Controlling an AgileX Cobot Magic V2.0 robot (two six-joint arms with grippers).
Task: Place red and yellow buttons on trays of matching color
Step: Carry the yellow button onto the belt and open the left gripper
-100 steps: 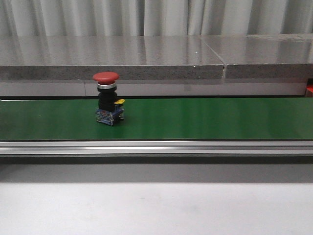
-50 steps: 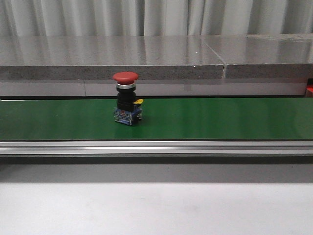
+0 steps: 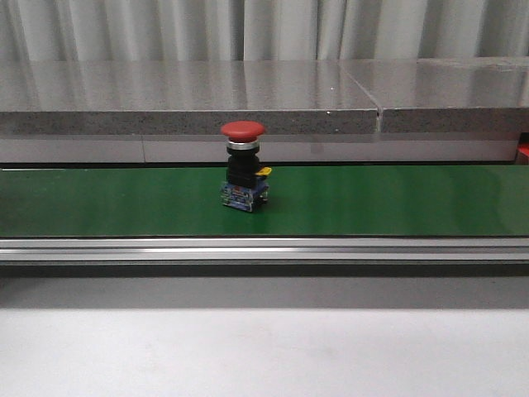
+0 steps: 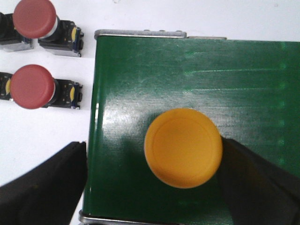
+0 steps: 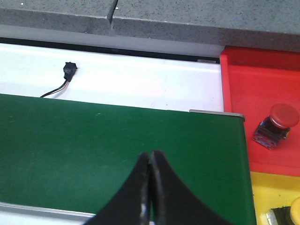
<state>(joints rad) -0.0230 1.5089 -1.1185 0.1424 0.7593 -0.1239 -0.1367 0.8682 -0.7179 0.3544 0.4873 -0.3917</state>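
Observation:
A red button [image 3: 243, 165] stands upright on the green belt [image 3: 372, 198], left of centre in the front view; no gripper shows there. In the left wrist view a yellow button [image 4: 183, 147] stands on the belt's end [image 4: 140, 70] between the wide-open fingers of my left gripper [image 4: 154, 154], close to one finger and far from the other. My right gripper [image 5: 150, 157] is shut and empty above the belt's other end. Beside it a red tray [image 5: 253, 79] holds a red button [image 5: 280, 119], and a yellow tray [image 5: 269, 192] holds a yellow button [image 5: 296, 208] at the frame edge.
Two more red buttons [image 4: 33, 18] [image 4: 32, 86] lie on the white table beside the belt's end in the left wrist view. A small black plug with wires [image 5: 69, 71] lies behind the belt. A grey stone ledge [image 3: 248, 99] runs along the back.
The red button on the belt has moved steadily to the right, from the left part of the belt towards its middle.

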